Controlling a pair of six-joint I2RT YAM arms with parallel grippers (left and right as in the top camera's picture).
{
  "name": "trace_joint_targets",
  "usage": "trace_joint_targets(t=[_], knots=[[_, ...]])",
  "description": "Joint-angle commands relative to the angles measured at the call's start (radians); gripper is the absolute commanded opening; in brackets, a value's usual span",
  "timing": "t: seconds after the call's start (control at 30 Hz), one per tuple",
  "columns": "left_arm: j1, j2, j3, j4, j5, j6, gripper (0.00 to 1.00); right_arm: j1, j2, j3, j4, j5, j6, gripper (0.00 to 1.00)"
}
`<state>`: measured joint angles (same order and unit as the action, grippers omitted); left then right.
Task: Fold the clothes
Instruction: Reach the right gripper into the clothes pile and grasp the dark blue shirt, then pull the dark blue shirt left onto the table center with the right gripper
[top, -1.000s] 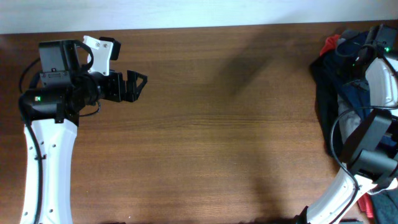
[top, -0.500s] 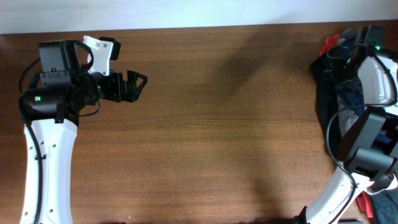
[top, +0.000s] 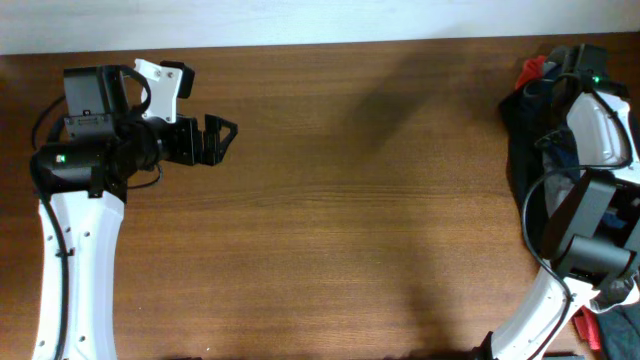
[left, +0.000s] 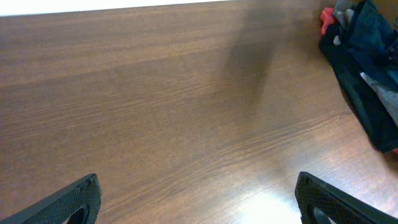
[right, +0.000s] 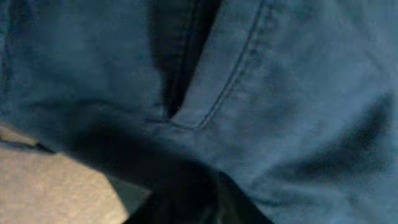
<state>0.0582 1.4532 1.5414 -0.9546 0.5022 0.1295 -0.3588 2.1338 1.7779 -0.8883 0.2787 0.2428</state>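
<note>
Right wrist view: the navy shorts (right: 280, 93) fill the frame, with a stitched seam running across the middle. The wooden table top shows at the lower left. The right gripper's fingers cannot be made out against the dark fabric, so it cannot be told whether it is spread or pinching. Risk: a pinch made this deep may catch several layers and lift a bundle instead of one edge.

Overhead view: the right arm (top: 600, 120) reaches into the heap of clothes at the table's (top: 350, 200) right edge. A red garment (top: 530, 70) lies at the heap's far end. Risk: pulling may drag neighbouring garments out or off the edge.

Left wrist view: the left gripper (left: 199, 202) is spread wide over bare wood, well apart from the heap, so it probably cannot steady the fabric
</note>
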Motion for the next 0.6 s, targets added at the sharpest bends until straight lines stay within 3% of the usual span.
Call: trace_joint_targets(t=[0.0,0.1,0.37,0.57], knots=[[-0.003,-0.002,0.021,-0.010,0.018,-0.010,0.99,-0.008,-0.032,0.021,-0.015,0.032,0.021,0.11],[-0.003,-0.002,0.021,-0.008,0.018,-0.010,0.99,-0.007,-0.109,0.077,-0.025,-0.027,-0.021,0.04],[-0.003,-0.002,0.040,-0.008,0.044,-0.010,0.99,-0.006,-0.329,0.265,-0.011,-0.411,-0.187,0.04],[0.024,-0.006,0.140,-0.008,0.040,-0.009,0.99,0.076,-0.394,0.307,-0.027,-0.632,-0.203,0.04]])
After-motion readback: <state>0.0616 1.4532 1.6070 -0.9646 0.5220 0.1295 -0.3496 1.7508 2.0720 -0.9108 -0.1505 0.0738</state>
